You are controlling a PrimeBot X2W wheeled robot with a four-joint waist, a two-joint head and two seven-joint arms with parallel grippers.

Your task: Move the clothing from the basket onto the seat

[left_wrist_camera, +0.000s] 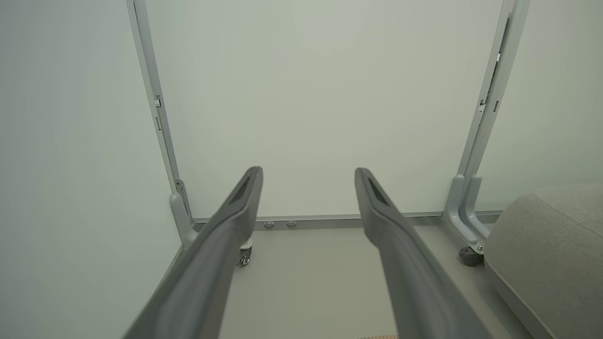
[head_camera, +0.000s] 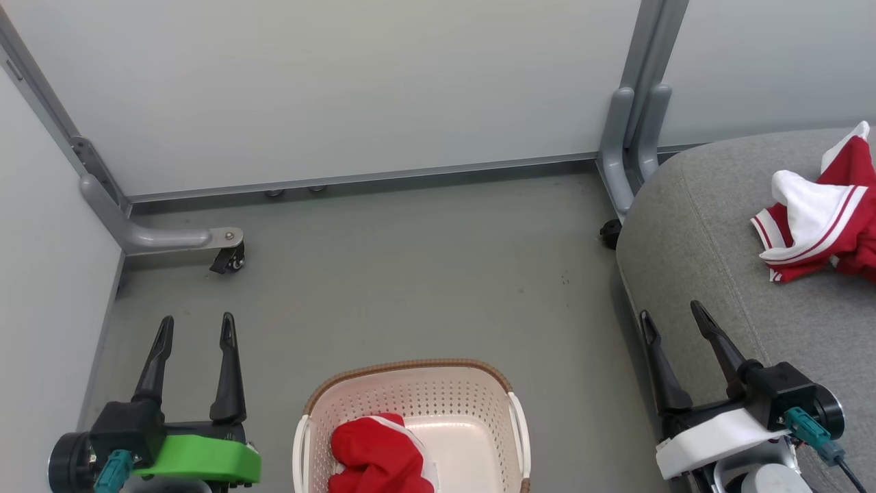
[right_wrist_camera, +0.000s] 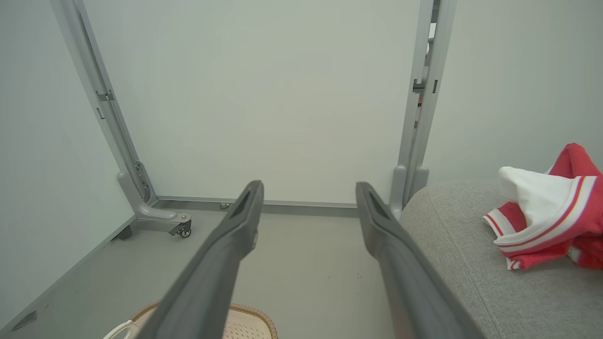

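Your basket (head_camera: 445,404) holds one crumpled red garment (head_camera: 376,455), a red-and-white garment (head_camera: 818,219) lies on the seat (head_camera: 705,287); left hand (head_camera: 197,318), right hand (head_camera: 669,309) released, empty

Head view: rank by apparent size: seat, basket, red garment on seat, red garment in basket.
1. seat, cropped at the frame edge.
2. basket, bottom cropped.
3. garment on the seat.
4. garment in the basket.
Both garments run off the frame, so 3 versus 4 is unsure.

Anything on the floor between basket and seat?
No, just bare floor between basket and seat in the head view; right claw hangs by the seat's edge.
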